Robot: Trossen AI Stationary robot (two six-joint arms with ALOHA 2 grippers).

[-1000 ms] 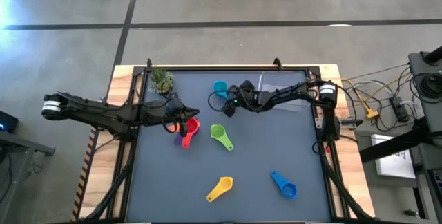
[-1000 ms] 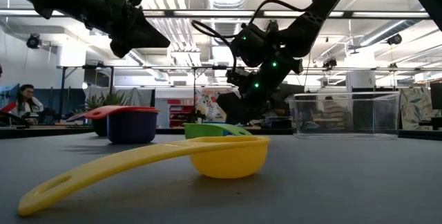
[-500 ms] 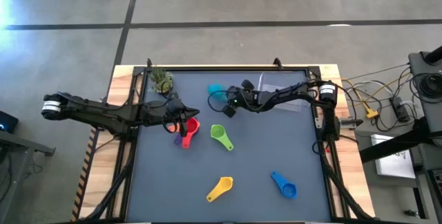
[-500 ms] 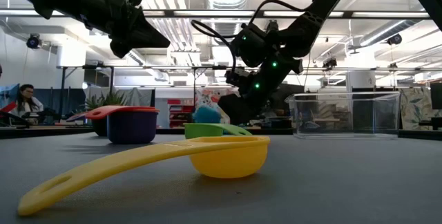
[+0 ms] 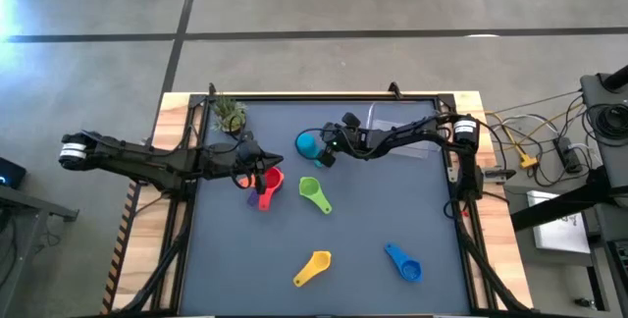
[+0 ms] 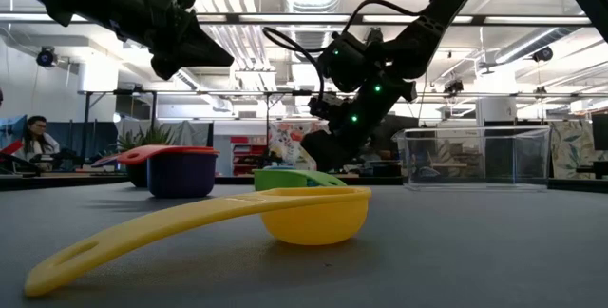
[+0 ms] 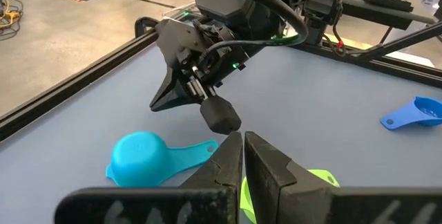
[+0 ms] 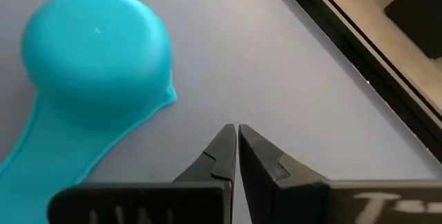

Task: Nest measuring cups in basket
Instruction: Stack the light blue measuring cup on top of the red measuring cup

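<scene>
Teal cup [image 5: 308,144] has slid away from the far edge of the bench and now lies upside down, free, just beside the right end effector [image 5: 326,151], whose fingers are closed on nothing. Nesting has barely begun, I judge: the basket [image 6: 475,158] near the far right corner looks empty, so next the right end effector must open and grip the teal handle. Left end effector [image 5: 247,174] hangs closed and empty over the red cup [image 5: 270,180] and purple cup [image 5: 263,200], near the left edge.

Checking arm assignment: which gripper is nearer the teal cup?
Right. The right gripper sits right beside the teal cup, by its handle, fingers shut and empty. The left gripper is farther off, over the red cup, across a gap from the teal one.
</scene>
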